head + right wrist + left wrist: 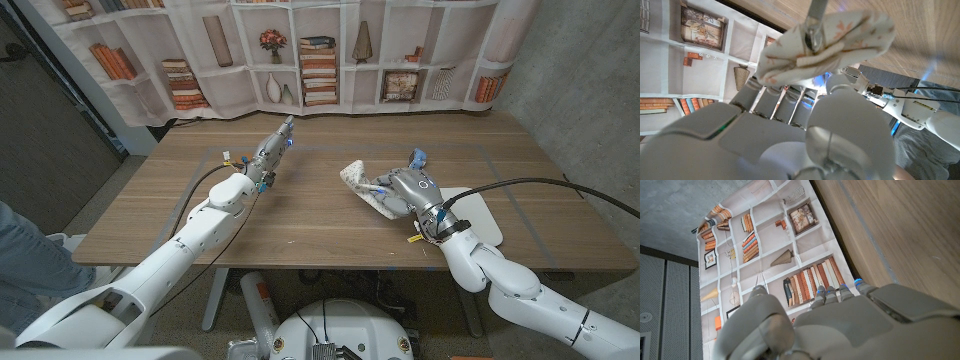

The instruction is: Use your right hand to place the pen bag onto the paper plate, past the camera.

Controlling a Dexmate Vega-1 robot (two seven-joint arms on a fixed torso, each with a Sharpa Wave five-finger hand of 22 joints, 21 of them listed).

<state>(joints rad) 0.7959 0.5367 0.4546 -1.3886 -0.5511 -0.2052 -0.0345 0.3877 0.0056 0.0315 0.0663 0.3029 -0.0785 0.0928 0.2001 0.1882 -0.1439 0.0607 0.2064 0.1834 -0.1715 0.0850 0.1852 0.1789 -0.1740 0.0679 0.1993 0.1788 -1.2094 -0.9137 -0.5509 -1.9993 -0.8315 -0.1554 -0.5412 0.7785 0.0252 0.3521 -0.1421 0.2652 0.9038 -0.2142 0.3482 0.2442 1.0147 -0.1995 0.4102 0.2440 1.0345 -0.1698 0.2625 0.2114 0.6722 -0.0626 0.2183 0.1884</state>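
grasp: done, right hand [408, 191] grips the pen bag [358, 180], lifted off the table | left: carry and set down on the pale plate [480, 212] (just behind that hand's wrist) | camera: not seen

wooden table [300, 215] before a curtain printed with bookshelves [300, 60]; grey concrete wall [590, 70] at right, dark panelled wall [40, 120] at left.

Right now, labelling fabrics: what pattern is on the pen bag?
Cream pen bag with faint pinkish floral print, clearest in the right wrist view.
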